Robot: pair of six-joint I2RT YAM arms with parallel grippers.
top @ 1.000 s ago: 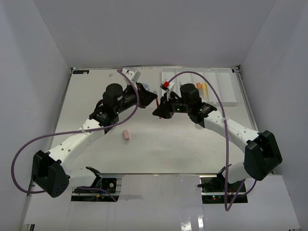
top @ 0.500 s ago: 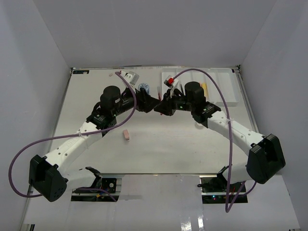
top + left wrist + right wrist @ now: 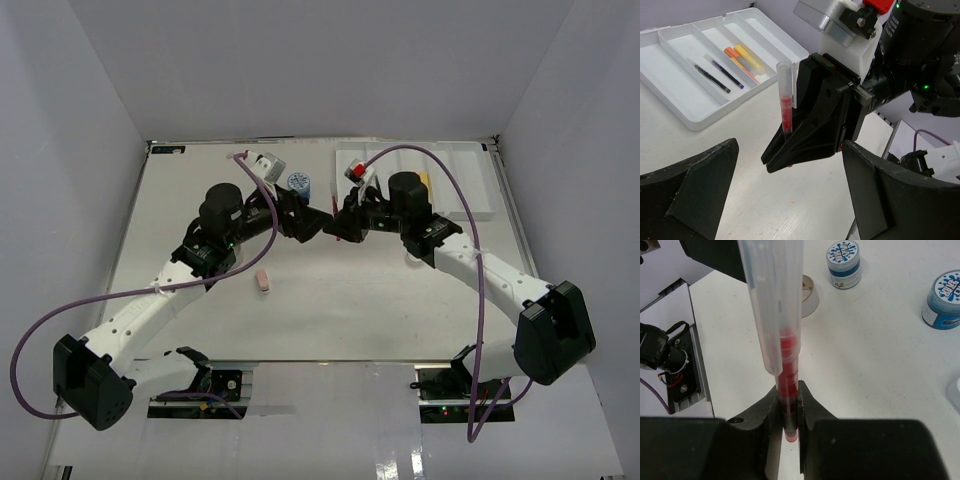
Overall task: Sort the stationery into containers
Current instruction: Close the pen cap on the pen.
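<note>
My right gripper [image 3: 788, 410] is shut on the lower end of a red pen [image 3: 785, 340] with a clear cap, and holds it upright above the table. In the left wrist view the right gripper [image 3: 771, 162] and the pen [image 3: 785, 107] hang just in front of my left gripper [image 3: 790, 200], which is open wide with nothing between its fingers. From above, the two grippers face each other at mid-table, left [image 3: 316, 224] and right [image 3: 333, 230]. The white tray [image 3: 670, 85] holds two thin dark pens [image 3: 712, 79], an orange marker [image 3: 737, 60] and a yellow marker [image 3: 750, 56].
A pink eraser [image 3: 263, 281] lies near the table's middle left. Two blue-lidded jars [image 3: 843, 264] [image 3: 944, 300] and a tape roll [image 3: 809, 296] stand on the table under the grippers. The tray [image 3: 470, 170] sits at the back right.
My left gripper has opened and let go of the red pen. The right gripper stays shut on the pen.
</note>
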